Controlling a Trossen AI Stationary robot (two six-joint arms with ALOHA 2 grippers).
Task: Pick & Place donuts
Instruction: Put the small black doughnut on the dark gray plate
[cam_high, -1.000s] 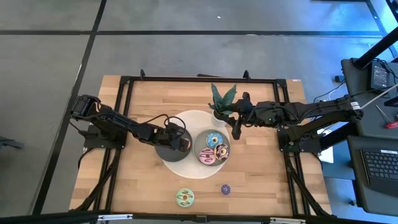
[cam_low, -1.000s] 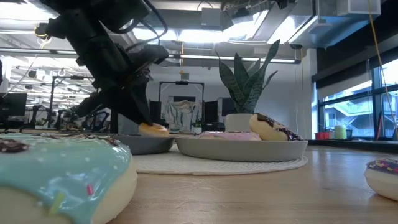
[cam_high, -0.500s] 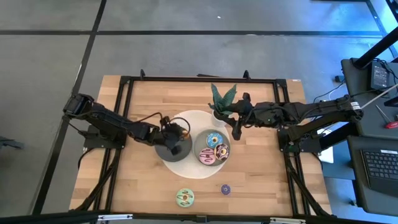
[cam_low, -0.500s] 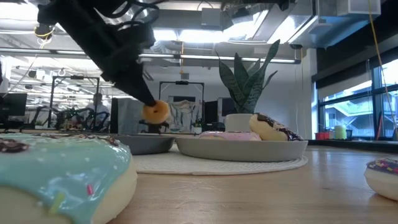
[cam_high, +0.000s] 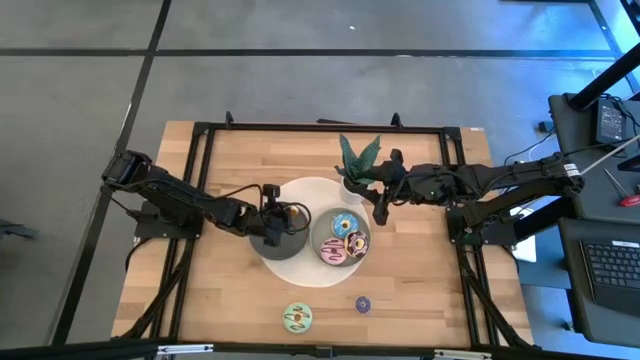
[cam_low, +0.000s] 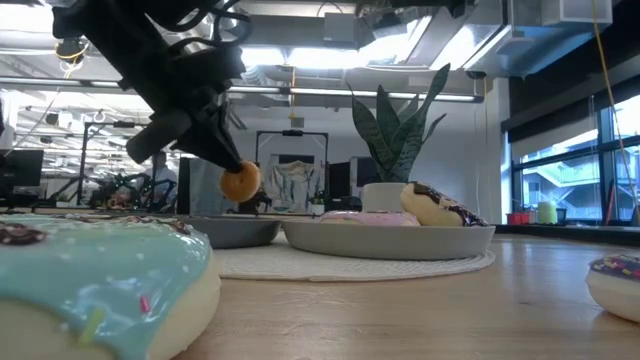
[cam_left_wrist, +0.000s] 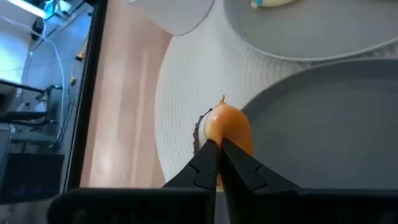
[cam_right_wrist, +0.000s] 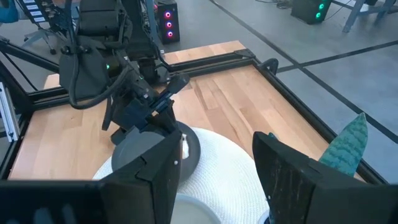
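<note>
My left gripper (cam_high: 283, 213) is shut on a small orange mini donut (cam_low: 240, 181) above the dark grey dish (cam_high: 286, 244), which sits on a round white mat (cam_high: 300, 262). Next to it, a light grey dish (cam_high: 318, 236) carries a blue donut (cam_high: 345, 223), a pink one (cam_high: 333, 252) and a brown one (cam_high: 356, 241). A green donut (cam_high: 298, 318) and a purple mini donut (cam_high: 363, 304) lie on the table near its near edge. My right gripper (cam_high: 380, 211) hovers open beside the light dish's far right rim. My left gripper pinches the orange mini donut's rim (cam_left_wrist: 225, 132) between its two fingertips (cam_left_wrist: 211, 155). The fingers slant down from the table's left. The donut stands on edge at their free ends, lifted clear above the dark dish's rim (cam_left_wrist: 273, 99).
A potted plant (cam_high: 360, 158) stands by the mat's far side, close to my right arm. The black frame rails (cam_high: 205, 180) run along the table's left, right and far sides. Bare wood (cam_high: 220, 290) lies on the near left.
My left gripper has risen from the dark grey dish, carrying the orange mini donut, which rested in the dish and now hangs clear above it. The gripper has moved slightly toward the table's far side. My right arm has kept still.
</note>
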